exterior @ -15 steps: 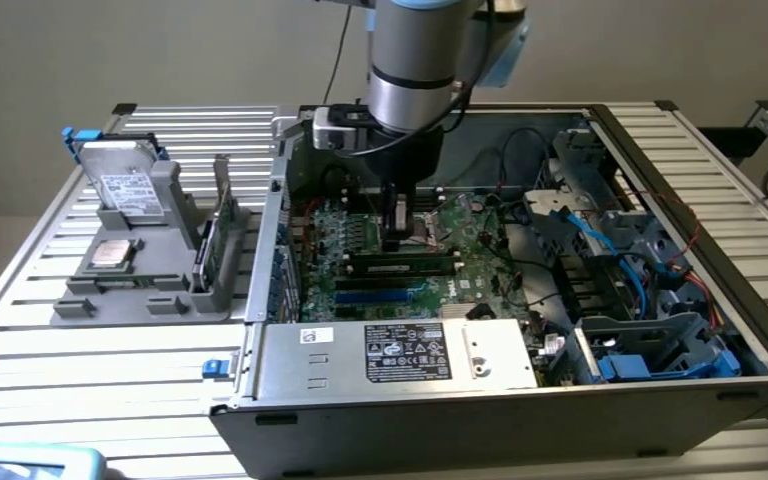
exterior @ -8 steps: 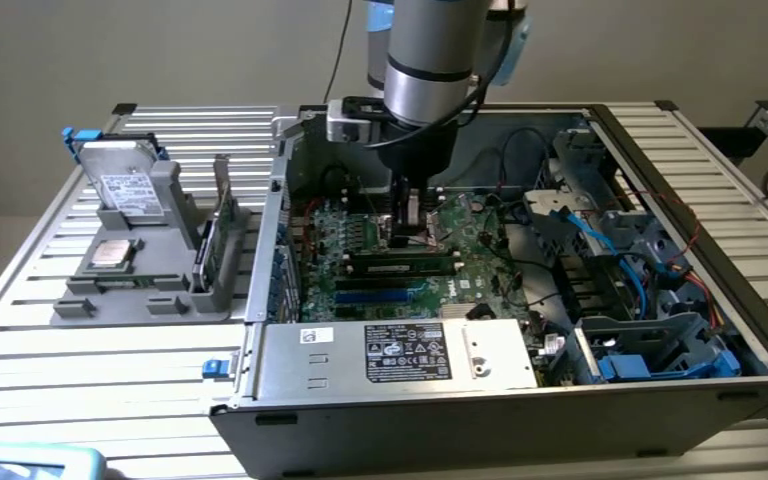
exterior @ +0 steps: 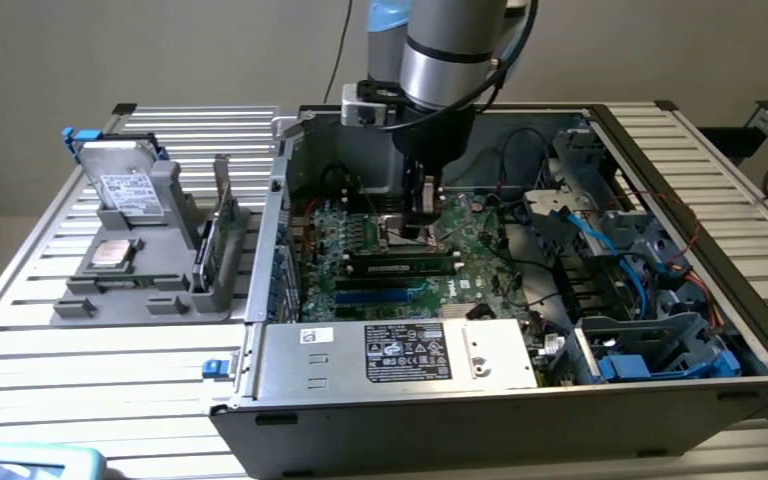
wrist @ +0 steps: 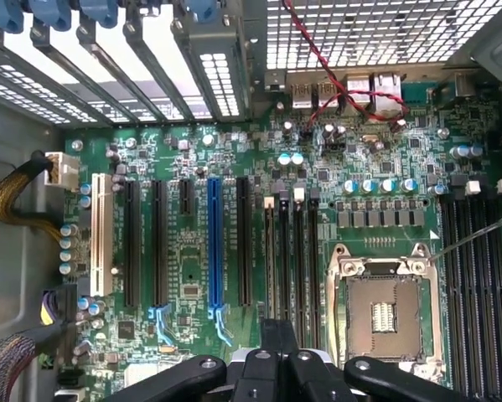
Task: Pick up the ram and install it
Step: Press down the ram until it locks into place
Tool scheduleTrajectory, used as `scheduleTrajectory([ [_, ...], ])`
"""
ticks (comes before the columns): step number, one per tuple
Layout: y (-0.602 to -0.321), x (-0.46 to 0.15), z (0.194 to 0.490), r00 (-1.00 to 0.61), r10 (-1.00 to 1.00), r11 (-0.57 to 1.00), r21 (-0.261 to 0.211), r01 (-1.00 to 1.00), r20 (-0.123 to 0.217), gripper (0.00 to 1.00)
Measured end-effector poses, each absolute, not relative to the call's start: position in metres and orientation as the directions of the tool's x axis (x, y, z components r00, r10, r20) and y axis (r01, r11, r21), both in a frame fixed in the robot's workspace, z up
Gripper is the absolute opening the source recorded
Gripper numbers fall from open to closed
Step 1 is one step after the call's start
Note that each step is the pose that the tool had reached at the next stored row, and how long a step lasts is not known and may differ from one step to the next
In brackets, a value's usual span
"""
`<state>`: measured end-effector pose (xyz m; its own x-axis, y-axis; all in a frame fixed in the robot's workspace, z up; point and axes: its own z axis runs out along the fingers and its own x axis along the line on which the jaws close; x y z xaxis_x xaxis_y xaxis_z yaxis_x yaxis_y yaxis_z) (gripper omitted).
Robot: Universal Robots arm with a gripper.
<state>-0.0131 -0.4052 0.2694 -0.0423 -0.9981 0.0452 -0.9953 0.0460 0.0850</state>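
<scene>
The end effector [exterior: 424, 222] is positioned inside the open computer case [exterior: 518, 400], low over the motherboard [wrist: 192, 276], fingers pressed together. One ram [exterior: 404, 267] stick is seen seated in a slot just beside it.

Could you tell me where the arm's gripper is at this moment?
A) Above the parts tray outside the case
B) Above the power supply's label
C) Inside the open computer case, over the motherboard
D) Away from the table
C: the gripper hangs inside the computer case, just above the motherboard.
</scene>
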Motion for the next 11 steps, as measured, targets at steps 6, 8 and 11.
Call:
scheduleTrajectory([
  [6,-0.405,-0.0097,0.2751,-0.042,-0.998,0.046,0.087,-0.995,0.05,0.11],
  [8,-0.4047,-0.0091,0.2768,-0.042,-0.998,0.046,0.087,-0.995,0.053,0.11],
  [11,-0.4046,-0.0091,0.277,-0.041,-0.998,0.046,0.087,-0.995,0.056,0.11],
])
